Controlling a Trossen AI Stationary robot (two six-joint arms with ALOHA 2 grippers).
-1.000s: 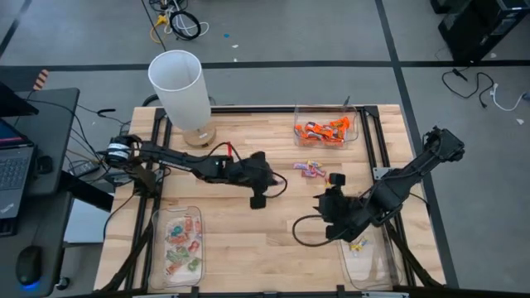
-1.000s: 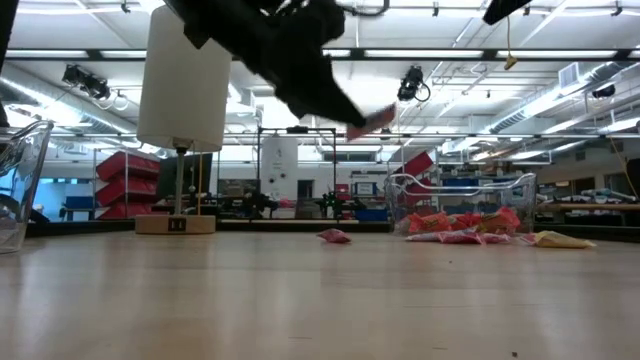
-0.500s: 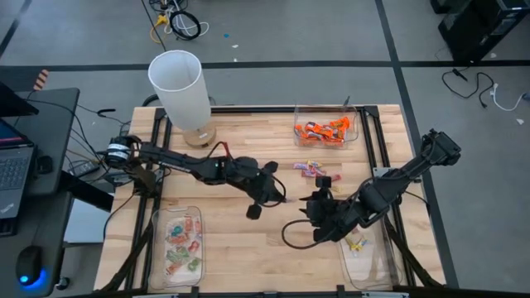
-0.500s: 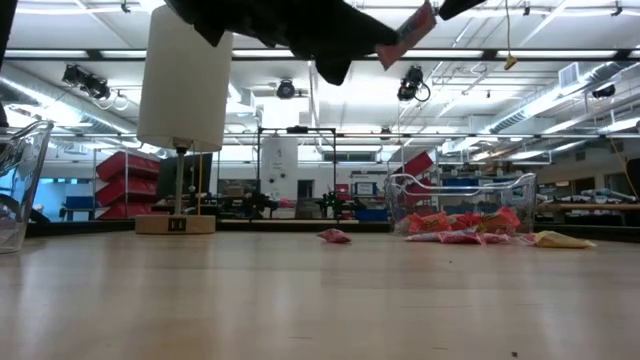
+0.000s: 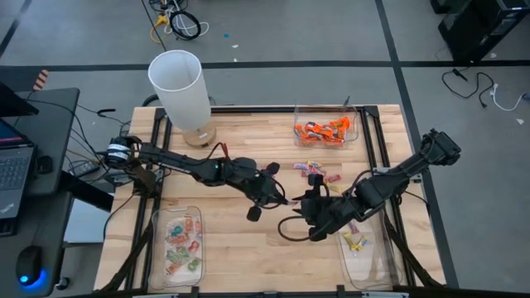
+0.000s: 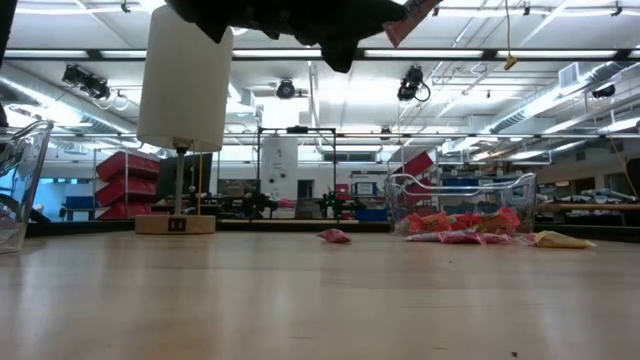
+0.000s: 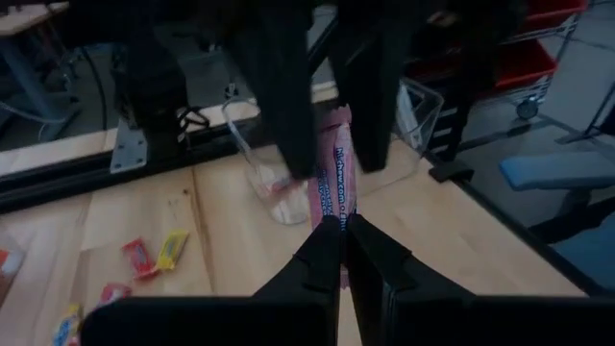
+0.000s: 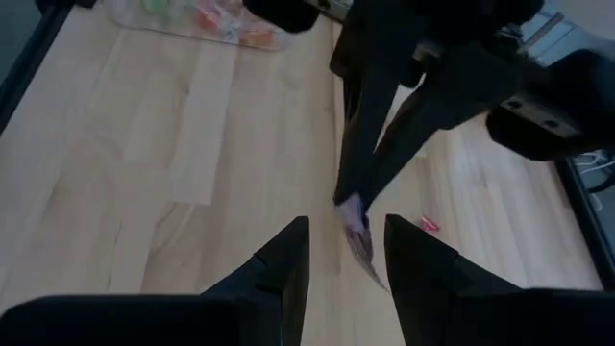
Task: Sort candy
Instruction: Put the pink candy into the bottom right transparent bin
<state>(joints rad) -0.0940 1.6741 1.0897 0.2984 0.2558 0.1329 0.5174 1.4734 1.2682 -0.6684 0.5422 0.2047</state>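
Since a second ago we've swung both arms together above mid-surface [image 5: 240,257]. Left gripper [image 7: 344,223] pinches a pink wrapped candy strip [image 7: 333,183] upright; right gripper [image 8: 344,235] gapes around it, apparently for handover.

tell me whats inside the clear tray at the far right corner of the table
A heap of orange-wrapped candy fills the far-right clear tray. The sweets overlap, so whatever lies beneath the top layer is hidden.
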